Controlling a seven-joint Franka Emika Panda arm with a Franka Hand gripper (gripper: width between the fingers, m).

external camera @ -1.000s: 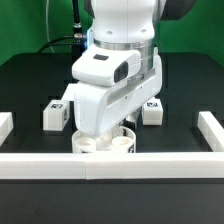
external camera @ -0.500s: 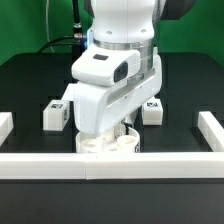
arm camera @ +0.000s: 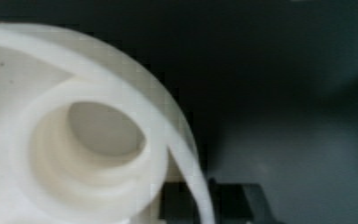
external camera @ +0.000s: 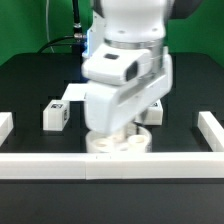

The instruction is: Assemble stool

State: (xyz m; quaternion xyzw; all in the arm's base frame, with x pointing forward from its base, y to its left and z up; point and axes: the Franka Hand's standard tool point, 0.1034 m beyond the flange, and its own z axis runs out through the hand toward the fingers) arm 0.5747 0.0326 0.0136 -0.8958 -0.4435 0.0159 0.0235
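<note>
The stool's round white seat [external camera: 121, 144] lies on the black table just behind the front rail, and the arm's white hand [external camera: 122, 95] stands right above it, hiding most of it. In the wrist view the seat [arm camera: 69, 120] fills one side, with a round socket [arm camera: 98, 130] showing. My gripper [arm camera: 208, 200] is shut on the seat's thin rim, which runs between the two dark fingers. One white tagged leg [external camera: 55, 115] stands at the exterior view's left of the arm. Another leg [external camera: 151, 113] stands at its right, partly hidden by the hand.
A long white border rail [external camera: 110, 166] runs along the front. Short rail ends stand at the exterior view's left [external camera: 5, 126] and right [external camera: 211, 128]. A flat white sheet [external camera: 72, 94] lies behind the left leg.
The arm and hand have shifted toward the exterior view's right, and the seat has slid that way with them. The legs have not moved.
</note>
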